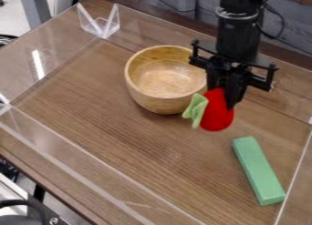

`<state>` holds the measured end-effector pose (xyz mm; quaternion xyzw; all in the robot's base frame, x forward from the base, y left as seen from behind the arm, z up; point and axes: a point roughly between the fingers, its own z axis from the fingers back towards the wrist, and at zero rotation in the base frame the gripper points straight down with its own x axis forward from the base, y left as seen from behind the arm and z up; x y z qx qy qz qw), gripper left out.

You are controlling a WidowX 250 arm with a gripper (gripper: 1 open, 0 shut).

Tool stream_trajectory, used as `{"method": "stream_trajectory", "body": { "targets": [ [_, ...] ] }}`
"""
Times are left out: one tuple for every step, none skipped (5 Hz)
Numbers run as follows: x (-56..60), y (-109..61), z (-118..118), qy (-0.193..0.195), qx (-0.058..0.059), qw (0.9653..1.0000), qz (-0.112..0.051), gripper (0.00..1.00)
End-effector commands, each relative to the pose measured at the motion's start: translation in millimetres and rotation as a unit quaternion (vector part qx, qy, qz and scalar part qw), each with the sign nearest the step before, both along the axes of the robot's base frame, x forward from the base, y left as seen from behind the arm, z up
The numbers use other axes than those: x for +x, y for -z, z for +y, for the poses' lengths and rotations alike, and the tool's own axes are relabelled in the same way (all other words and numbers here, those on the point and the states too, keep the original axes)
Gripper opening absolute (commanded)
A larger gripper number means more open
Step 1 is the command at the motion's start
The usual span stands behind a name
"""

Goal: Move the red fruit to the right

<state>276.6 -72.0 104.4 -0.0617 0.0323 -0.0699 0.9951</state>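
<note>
A small red fruit (216, 112) with a pale green leaf on its left side hangs in the grip of a black robot arm, just to the right of a round wooden bowl (167, 78). The gripper (224, 98) points straight down, and its fingers (228, 89) pinch the top of the fruit from either side, drawn close together around it. The fruit's leaf end lies near the bowl's right rim, seen from this angle; whether the fruit touches the desk (122, 147) below it cannot be told. The empty bowl sits on the brown wood-grain desk, towards its far side. A flat green rectangular block (257, 169) lies on the desk nearer the camera and to the right, apart from the fruit. Clear plastic walls (49, 60) ring the work surface, with a small clear bracket (100, 22) standing at the far left corner.
</note>
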Motion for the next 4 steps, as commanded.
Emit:
{"method": "stream_trajectory", "body": {
  "targets": [
    [0.6, -21.0, 8.5, -0.008, -0.003, 0.9997, -0.024, 0.0],
    [-4.3, -10.6, 4.0, -0.01, -0.002, 0.9998, -0.019, 0.0],
    [-7.2, 1.4, -0.8, -0.015, 0.0, 0.9998, -0.013, 0.0],
    [-6.1, 13.0, -3.1, -0.026, 0.002, 0.9996, -0.008, 0.0]
  ]
}}
